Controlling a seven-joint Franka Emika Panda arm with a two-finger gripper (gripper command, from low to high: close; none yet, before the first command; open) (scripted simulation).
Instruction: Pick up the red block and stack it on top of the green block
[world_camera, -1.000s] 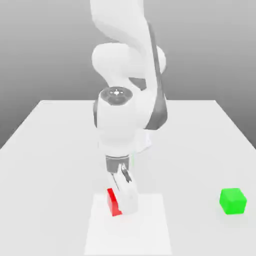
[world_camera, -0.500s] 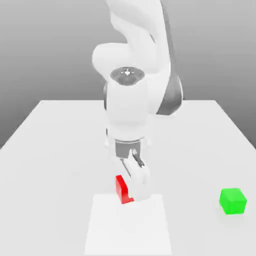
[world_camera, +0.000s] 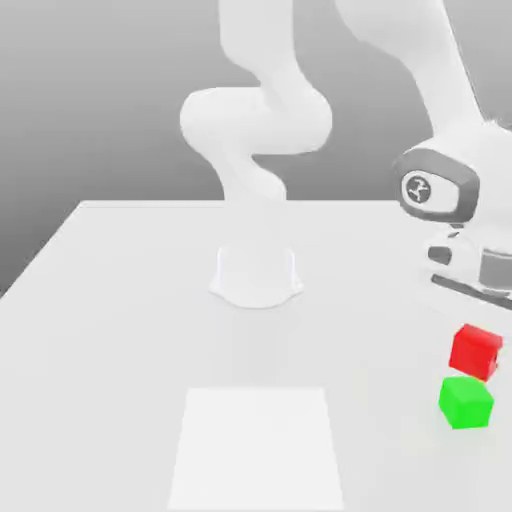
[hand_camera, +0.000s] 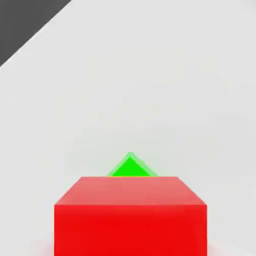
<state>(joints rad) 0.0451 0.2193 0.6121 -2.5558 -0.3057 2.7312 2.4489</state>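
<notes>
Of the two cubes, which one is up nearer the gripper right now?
The red cube: it is held up close beneath the hand, whereas the green cube sits lower, on the table.

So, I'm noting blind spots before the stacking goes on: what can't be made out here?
- Red block: its near end is cut off by the hand view's edge.
- Green block: mostly hidden behind the red block in the hand view.
- Robot's upper arm: cut off by the exterior view's top edge.
</notes>
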